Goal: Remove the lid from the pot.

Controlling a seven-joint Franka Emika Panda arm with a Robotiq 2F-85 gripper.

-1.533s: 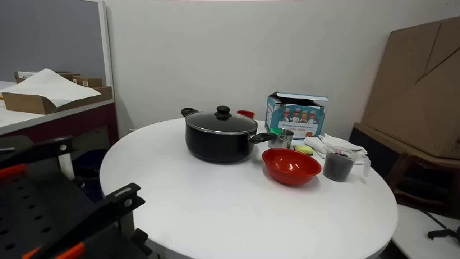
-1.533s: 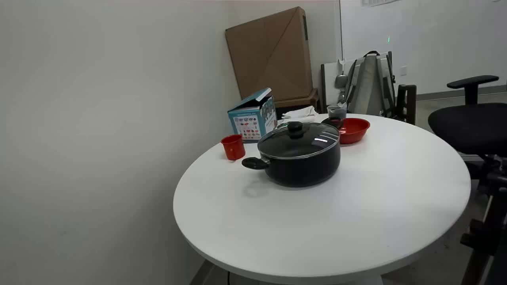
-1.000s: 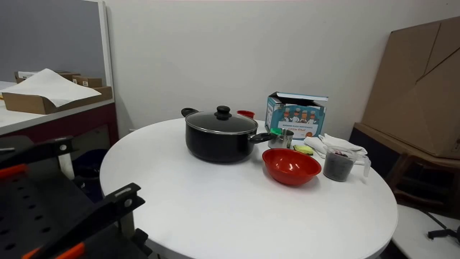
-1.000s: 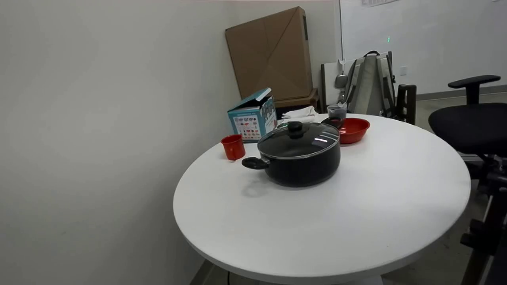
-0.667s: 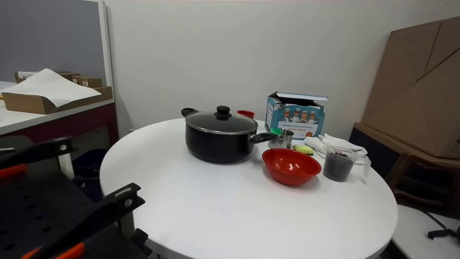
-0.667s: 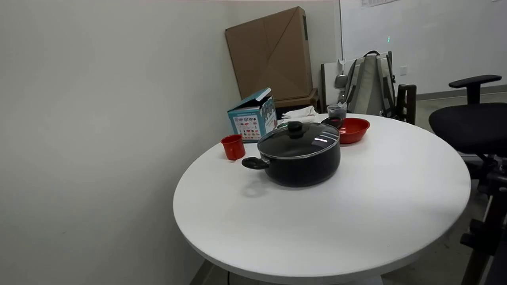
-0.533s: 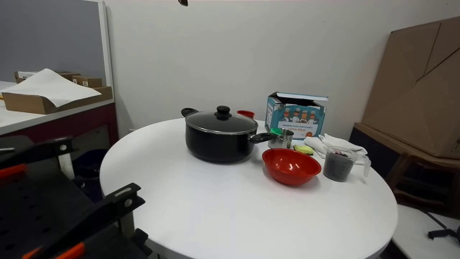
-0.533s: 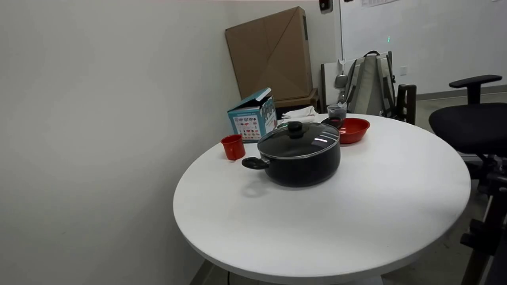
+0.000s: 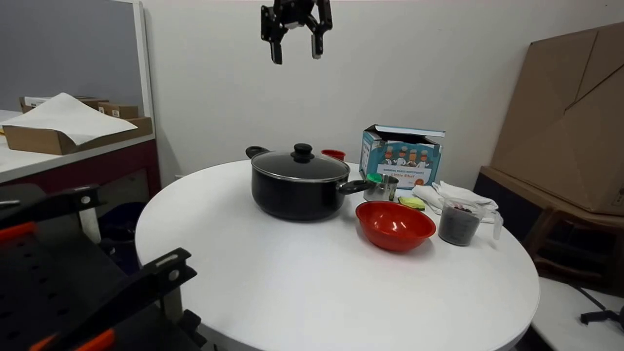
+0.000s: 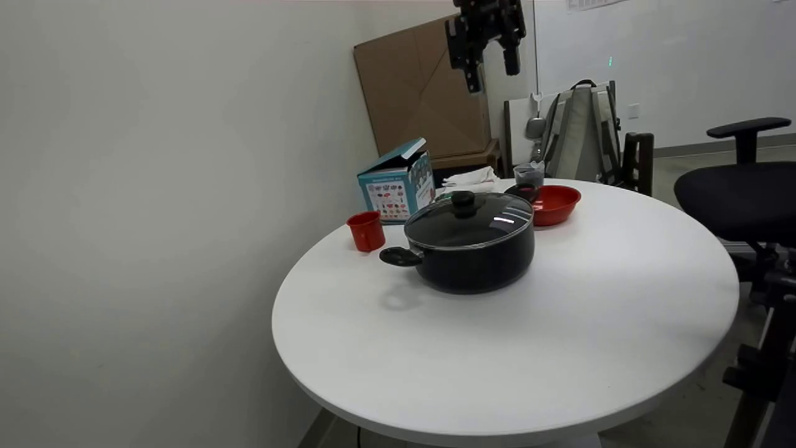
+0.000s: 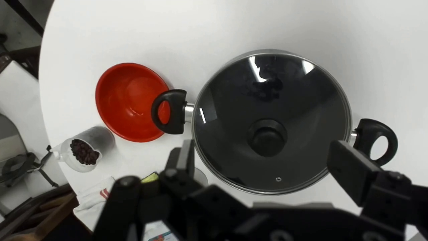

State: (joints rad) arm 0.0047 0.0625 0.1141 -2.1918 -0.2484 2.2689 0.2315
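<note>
Glass lid (image 11: 272, 108) sits on the two-handled black pot (image 9: 298, 201), well below your claw (image 9: 297, 57), whose jaws stand wide apart and hold nothing. Take hold by the central black knob (image 11: 267, 140), which the wrist view shows framed between the jaws, well short of contact. Expect a stiff, brittle disc of moderate weight and a smooth knob that may slip or let the lid tilt: centre your grip, clamp firmly, then lift straight up without knocking the edge.

Red bowl (image 9: 395, 228) just beside clear jug (image 9: 458, 225); yellow sponge (image 9: 412, 202), white cloth (image 9: 456, 192), blue box (image 9: 402, 161).
</note>
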